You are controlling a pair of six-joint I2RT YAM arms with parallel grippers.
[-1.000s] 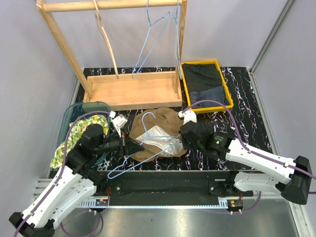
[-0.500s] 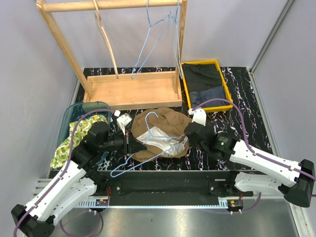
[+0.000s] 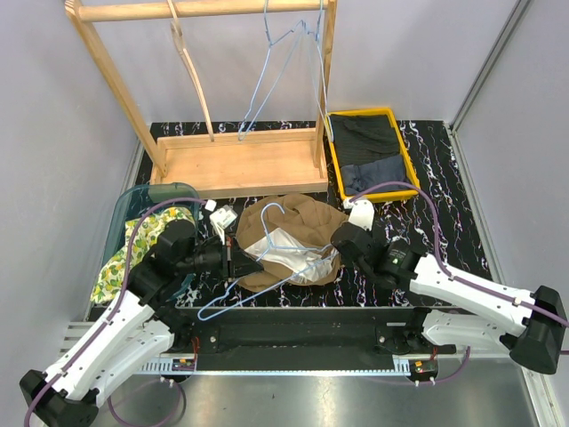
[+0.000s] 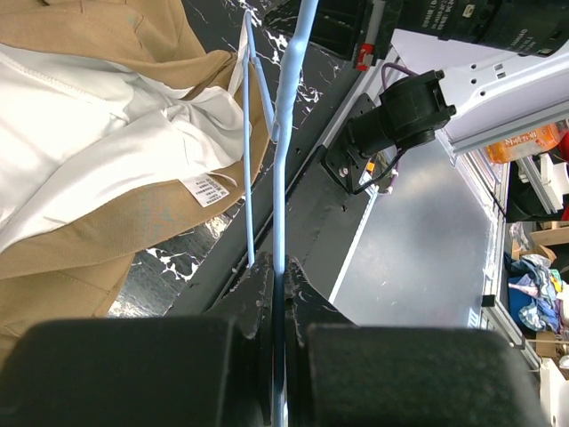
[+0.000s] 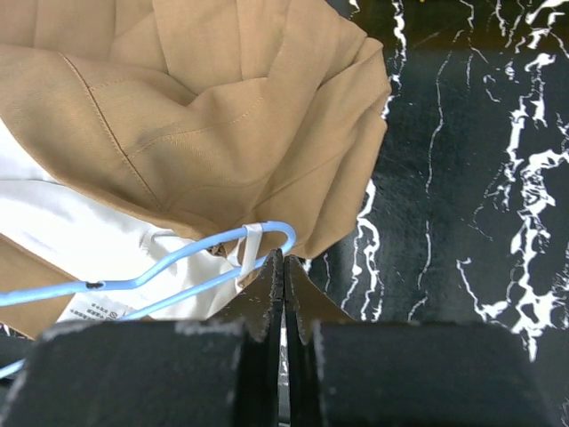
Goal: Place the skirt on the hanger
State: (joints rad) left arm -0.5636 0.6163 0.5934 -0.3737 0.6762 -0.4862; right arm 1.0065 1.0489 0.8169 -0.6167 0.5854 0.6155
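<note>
The left tool (image 4: 276, 277) is clamped narrow on the blue wire hanger (image 4: 283, 178), which runs straight out ahead of its tips. The tan skirt (image 4: 98, 205), white lining showing, lies crumpled on the table (image 5: 462, 178) ahead of that tool and to one side, under the hanger's far part. The right tool (image 5: 283, 263) is pinched fully together. Its tips sit at the skirt's edge, just below the hanger's curved end. Whether cloth is caught between them I cannot tell.
</note>
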